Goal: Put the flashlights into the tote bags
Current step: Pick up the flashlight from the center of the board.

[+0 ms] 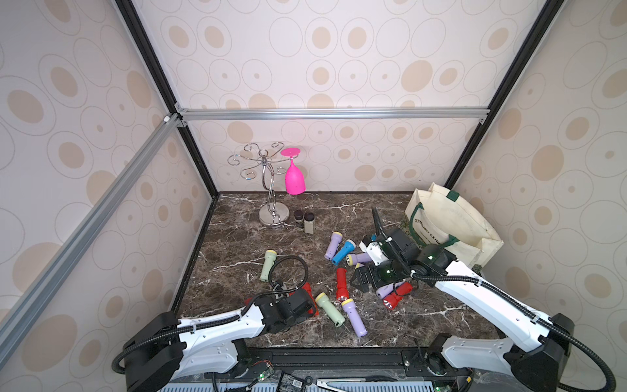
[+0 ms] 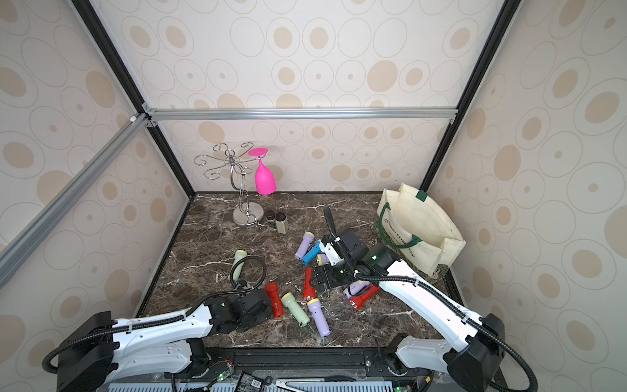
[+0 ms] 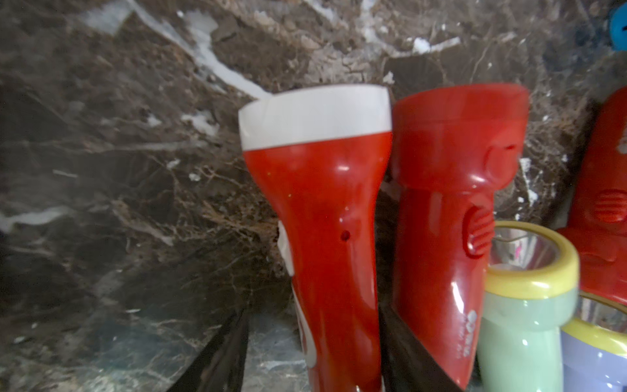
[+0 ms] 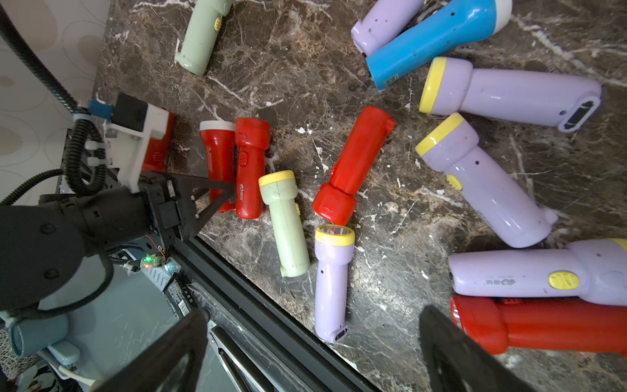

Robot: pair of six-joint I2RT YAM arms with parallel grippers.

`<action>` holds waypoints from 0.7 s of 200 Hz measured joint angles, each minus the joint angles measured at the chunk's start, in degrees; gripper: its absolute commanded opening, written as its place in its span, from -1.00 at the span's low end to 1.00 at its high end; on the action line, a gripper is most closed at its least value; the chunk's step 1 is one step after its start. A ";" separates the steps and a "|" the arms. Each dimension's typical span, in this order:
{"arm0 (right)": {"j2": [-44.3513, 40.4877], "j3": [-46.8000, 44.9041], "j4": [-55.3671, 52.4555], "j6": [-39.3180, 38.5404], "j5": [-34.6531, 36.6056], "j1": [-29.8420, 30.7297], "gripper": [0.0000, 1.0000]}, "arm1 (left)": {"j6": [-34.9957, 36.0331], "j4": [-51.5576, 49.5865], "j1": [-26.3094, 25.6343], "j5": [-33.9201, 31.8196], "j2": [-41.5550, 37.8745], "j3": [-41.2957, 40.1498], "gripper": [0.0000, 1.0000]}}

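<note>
Several flashlights lie scattered on the dark marble table. In the left wrist view a red flashlight [image 3: 315, 203] with a white head ring sits between the fingers of my left gripper [image 3: 314, 322]. One finger touches it and bare marble shows between it and the other finger. An all-red flashlight [image 3: 451, 203] lies right beside it. My right gripper [image 4: 314, 315] hangs open above a lilac flashlight [image 4: 330, 281], holding nothing. The cream tote bag [image 1: 454, 224] with green handles stands open at the back right in both top views.
A chrome glass rack [image 1: 271, 190] with a pink goblet [image 1: 293, 176] stands at the back, two dark-capped jars [image 1: 304, 220] beside its base. A pale green flashlight [image 1: 268, 264] lies alone at the left. The table's front edge [image 4: 258, 305] runs well in front of my right gripper.
</note>
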 measured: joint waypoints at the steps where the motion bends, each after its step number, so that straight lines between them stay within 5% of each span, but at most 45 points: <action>1: 0.00 0.00 0.07 0.02 0.00 0.00 0.98 | 0.00 0.04 0.00 0.00 0.07 0.00 0.20; 97: 0.44 0.00 1.90 1.66 0.02 0.00 0.98 | 1.18 2.82 -0.04 -1.84 5.68 1.86 0.00; 140: 0.44 0.02 2.01 2.27 0.17 0.02 0.99 | 2.69 2.45 -0.04 -2.69 7.96 3.15 -0.39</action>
